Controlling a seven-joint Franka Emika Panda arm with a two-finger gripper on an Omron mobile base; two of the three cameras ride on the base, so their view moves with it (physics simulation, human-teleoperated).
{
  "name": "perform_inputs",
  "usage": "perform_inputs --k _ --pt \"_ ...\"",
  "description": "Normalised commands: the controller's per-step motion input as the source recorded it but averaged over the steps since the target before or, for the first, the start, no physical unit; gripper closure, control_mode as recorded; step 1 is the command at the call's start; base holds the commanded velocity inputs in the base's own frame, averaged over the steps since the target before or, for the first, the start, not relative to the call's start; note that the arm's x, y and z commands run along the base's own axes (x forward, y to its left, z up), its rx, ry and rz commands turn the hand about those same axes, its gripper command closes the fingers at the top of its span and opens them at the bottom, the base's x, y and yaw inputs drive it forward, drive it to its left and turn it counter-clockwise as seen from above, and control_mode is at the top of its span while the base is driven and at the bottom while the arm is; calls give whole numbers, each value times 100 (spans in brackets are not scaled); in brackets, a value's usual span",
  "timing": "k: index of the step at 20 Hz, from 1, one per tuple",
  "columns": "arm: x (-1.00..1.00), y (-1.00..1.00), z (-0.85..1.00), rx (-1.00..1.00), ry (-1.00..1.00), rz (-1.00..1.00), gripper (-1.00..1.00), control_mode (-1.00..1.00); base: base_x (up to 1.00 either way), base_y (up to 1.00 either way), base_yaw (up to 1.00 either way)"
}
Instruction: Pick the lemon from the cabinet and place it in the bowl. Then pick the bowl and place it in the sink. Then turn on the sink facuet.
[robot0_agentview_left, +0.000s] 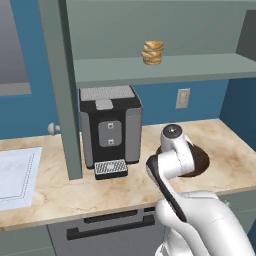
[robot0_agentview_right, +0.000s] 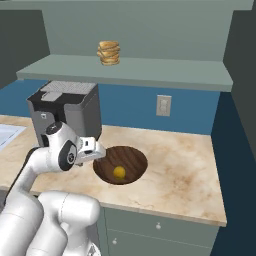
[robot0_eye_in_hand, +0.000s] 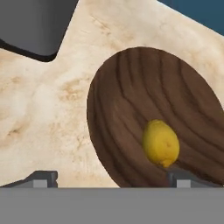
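My gripper (robot0_eye_in_hand: 109, 177) hangs over the near-left edge of the bowl (robot0_eye_in_hand: 131, 87), jaws spread wide and holding nothing; in the hand view one fingertip (robot0_eye_in_hand: 41, 177) sits over bare counter and the other low over the bowl's inside, just below the lemon (robot0_eye_in_hand: 160, 143). The lemon rests inside the bowl, touching neither finger. From the right base view it lies near the bowl's (robot0_agentview_right: 127, 157) front, a small yellow fruit (robot0_agentview_right: 119, 172) on dark grained wood, with my hand (robot0_agentview_right: 92, 150) at the bowl's left rim.

The bowl stands on the marbled beige counter (robot0_agentview_right: 180, 175), to the right of the black and grey coffee machine (robot0_agentview_right: 67, 112) and apart from it. In the left base view my wrist and forearm cover most of the bowl (robot0_agentview_left: 201, 162), leaving only its right edge to see, and the coffee machine (robot0_agentview_left: 110, 130) stands just left of it with its drip grille at the front.

Above, the grey-green cabinet shelf (robot0_agentview_right: 150, 70) carries a tan stacked ridged lump of food (robot0_agentview_right: 109, 52), upright and well back from the edge. A white wall socket (robot0_agentview_right: 163, 106) sits on the blue wall under the shelf. At the far left of the left base view, a corner of the pale sink (robot0_agentview_left: 15, 175) is set into the counter
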Motion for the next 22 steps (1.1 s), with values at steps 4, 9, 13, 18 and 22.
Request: perform_inputs --k 4,9,13,18,22 --pt "-17 3 -15 -14 3 13 -100 -100 0 0 0" --pt "0 -23 -28 -5 3 8 -100 -100 0 0 0" --pt "0 -24 -55 -3 8 5 -100 -100 0 0 0" --pt "2 -19 -66 -3 7 5 -100 -100 0 0 0" --pt "1 -7 -66 -3 2 5 -100 -100 0 0 0"
